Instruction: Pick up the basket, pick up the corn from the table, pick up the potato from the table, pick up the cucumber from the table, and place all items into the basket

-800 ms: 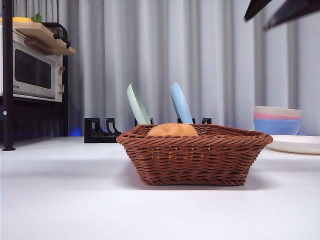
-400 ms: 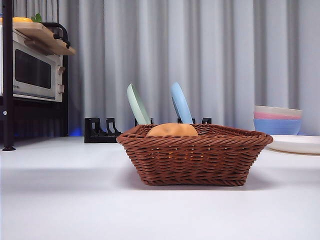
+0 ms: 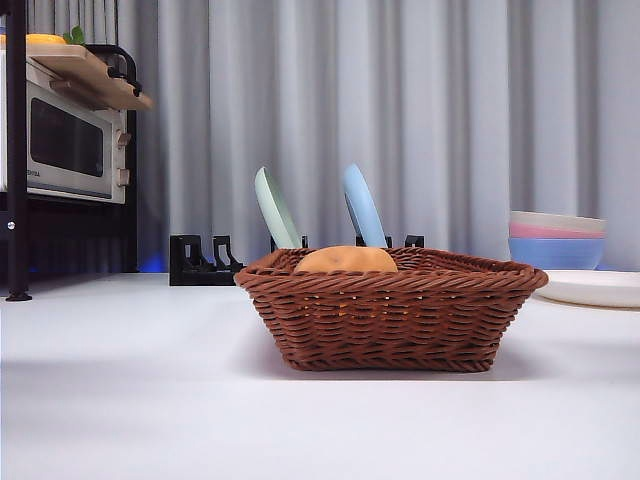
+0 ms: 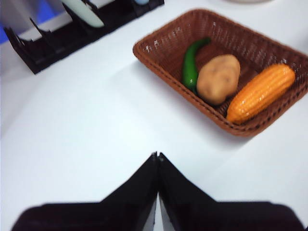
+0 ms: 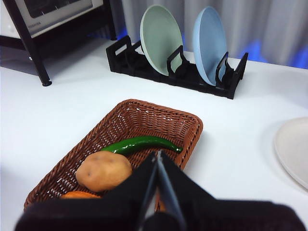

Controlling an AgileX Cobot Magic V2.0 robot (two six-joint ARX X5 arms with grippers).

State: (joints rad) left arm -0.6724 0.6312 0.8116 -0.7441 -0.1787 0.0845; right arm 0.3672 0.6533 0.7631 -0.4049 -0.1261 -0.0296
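basket [image 3: 390, 310] sits on the surface [image 3: 130, 400], roughly mid-surface, a bit toward the back edge where the black dish rack [image 5: 178, 72] stands. All three veg are inside it:
- potato [image 4: 218, 78] in the middle of the basket floor, top of it just pokes over the rim in the front view [image 3: 345, 260]
- corn [image 4: 261, 93] lies beside the potato along one long wall, close to or touching it; the right wrist view shows only an orange sliver of it
- cucumber [image 4: 190, 65] lies on the potato's other side, along the opposite long wall, curved, glossy green; touching the potato or just beside it, can't tell which

Left tool [image 4: 157, 192]: clenched, jaws pressed together, grasping nothing, up over bare surface, well apart from the basket.
Right tool [image 5: 158, 192]: clenched too, jaws meet in a thin line, nothing in them, high up and not over the basket.
Neither arm shows in the front view.

Other stuff: green plate [image 5: 161, 41] and blue plate [image 5: 210, 43] upright in the rack, microwave [image 3: 65, 135] on a dark shelf at the back-left corner, stacked bowls [image 3: 556, 240] and a white plate [image 3: 590, 288] toward the right edge.
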